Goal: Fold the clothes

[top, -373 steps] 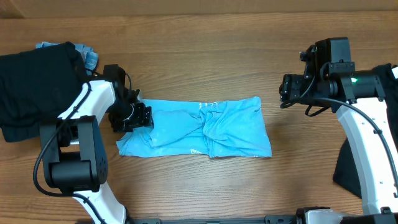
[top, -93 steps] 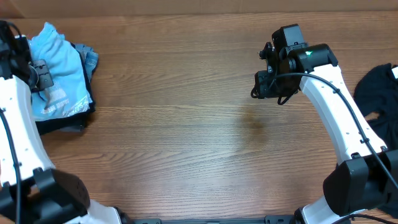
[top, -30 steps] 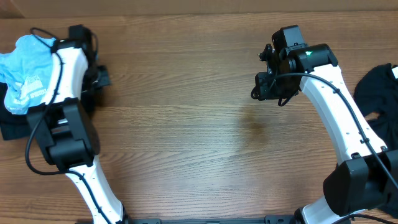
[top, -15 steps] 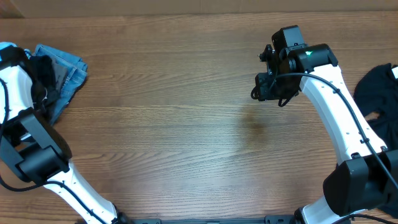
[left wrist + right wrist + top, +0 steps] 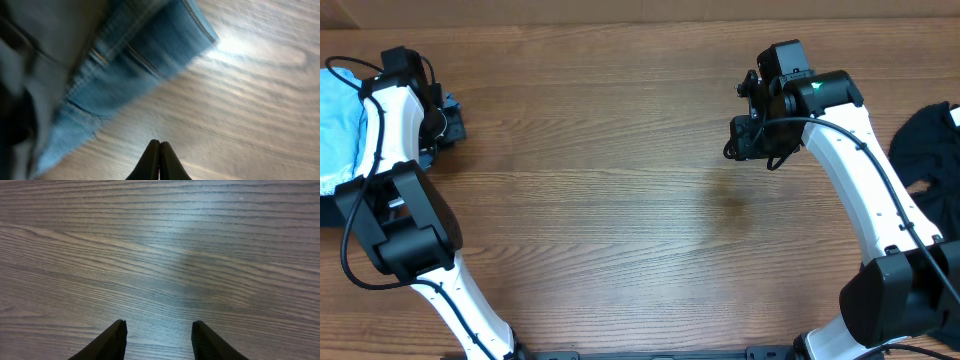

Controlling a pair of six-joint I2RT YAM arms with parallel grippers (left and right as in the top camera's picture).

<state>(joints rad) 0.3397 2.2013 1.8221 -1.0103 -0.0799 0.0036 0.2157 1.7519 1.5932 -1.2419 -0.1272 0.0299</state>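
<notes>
**woodgrain_fan:** Plain brown wood-grain table (image 5: 620, 200), and the whole middle is sitting bare. So where are the clothes?

**foldbot42:** Out at the edges. The light blue garment (image 5: 338, 115) is lying bunched at the far left edge, soft and rumpled, on what looks like a pile. The left wrist view is showing blurry denim (image 5: 125, 65) with stitched seams, just beside the left gripper (image 5: 159, 150). Its fingers are pressing together on nothing. I'm guessing it's over there because that's where the stack is going.

**woodgrain_fan:** And the other arm?

**foldbot42:** The right gripper (image 5: 159, 330) is hovering over bare wood, jaws spread, holding nothing. A black cloth (image 5: 925, 140) is slumping at the right edge, well apart from it. That's probably the next piece to fetch, which would explain the open jaws.
</notes>
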